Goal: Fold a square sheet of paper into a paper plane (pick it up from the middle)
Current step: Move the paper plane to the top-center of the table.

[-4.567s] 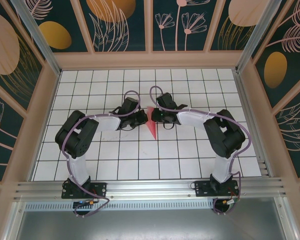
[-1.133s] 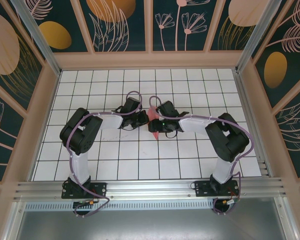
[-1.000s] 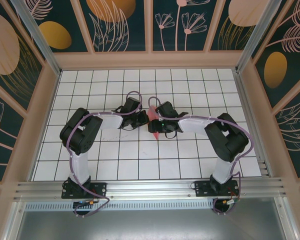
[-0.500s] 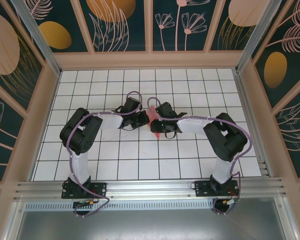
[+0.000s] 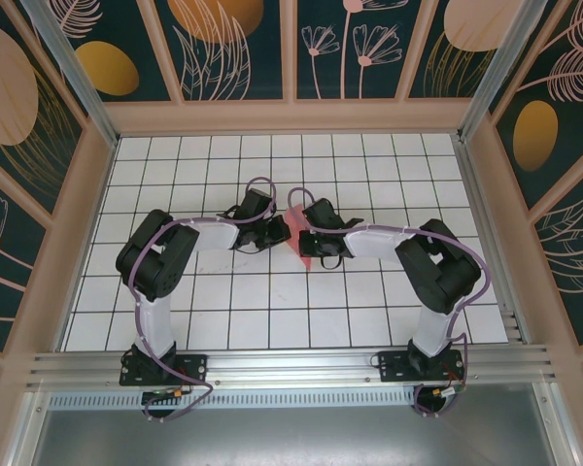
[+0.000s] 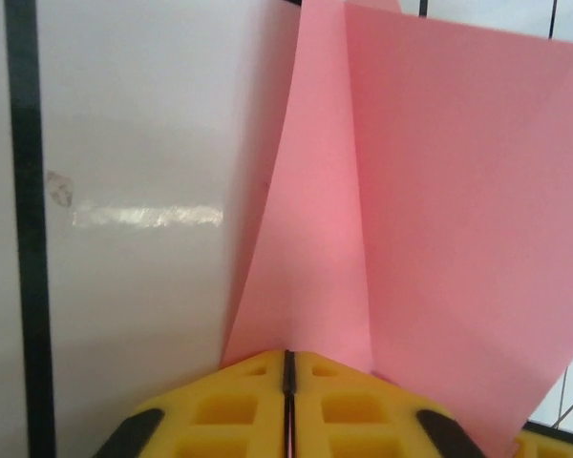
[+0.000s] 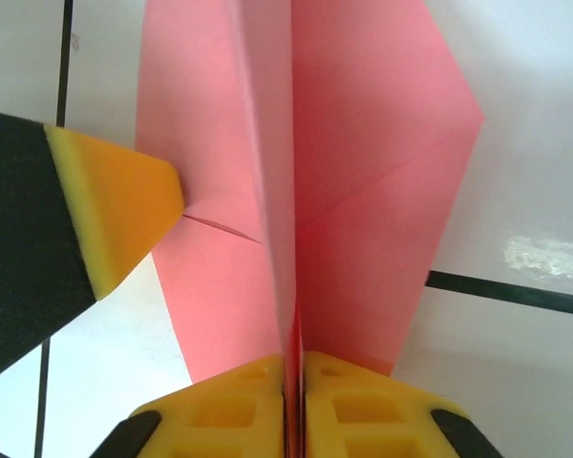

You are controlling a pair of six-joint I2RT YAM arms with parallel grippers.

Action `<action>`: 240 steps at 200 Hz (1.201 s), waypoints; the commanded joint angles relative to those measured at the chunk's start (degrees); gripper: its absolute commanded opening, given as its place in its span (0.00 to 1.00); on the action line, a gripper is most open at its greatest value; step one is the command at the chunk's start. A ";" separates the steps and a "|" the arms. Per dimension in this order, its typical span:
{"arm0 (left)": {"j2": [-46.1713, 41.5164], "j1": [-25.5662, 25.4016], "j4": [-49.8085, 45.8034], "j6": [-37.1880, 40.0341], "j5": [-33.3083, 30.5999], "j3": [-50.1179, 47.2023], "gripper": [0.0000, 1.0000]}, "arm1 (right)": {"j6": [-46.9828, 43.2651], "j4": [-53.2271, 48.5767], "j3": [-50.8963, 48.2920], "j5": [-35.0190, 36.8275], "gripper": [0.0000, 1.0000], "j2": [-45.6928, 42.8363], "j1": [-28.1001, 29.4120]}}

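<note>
Two grippers from above, left gripper [image 5: 281, 230] and right gripper [image 5: 305, 240], nose to nose at middle of table [image 5: 223, 330], pink half-folded paper plane [image 5: 295, 220] between, perhaps lifted. Left wrist: pads [image 6: 239, 405] clamped on overlapping flaps. Right wrist: pads [image 7: 349, 405] clamped along central crease.

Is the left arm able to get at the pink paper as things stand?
Probably yes: the left tool is shut on the pink paper at its edge, with nothing between; the right tool pinches it too.

Left gripper [image 6: 288, 374] clamped on folded pink paper [image 6: 430, 219]; white gridded table [image 6: 124, 124] beneath.
</note>
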 commanded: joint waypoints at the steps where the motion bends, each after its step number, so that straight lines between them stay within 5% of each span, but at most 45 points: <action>1: -4.96 0.78 -4.49 1.93 -1.50 1.38 0.22 | 0.25 -2.08 0.86 3.35 0.08 -2.23 0.03; 90: -15.49 4.57 -13.76 1.59 -20.33 -3.00 0.70 | -0.68 -8.04 2.32 10.70 0.07 -2.74 -1.49; 240: -19.40 5.20 -17.05 2.65 -29.93 -3.54 0.98 | 0.99 -8.51 4.13 11.12 0.15 4.66 -0.46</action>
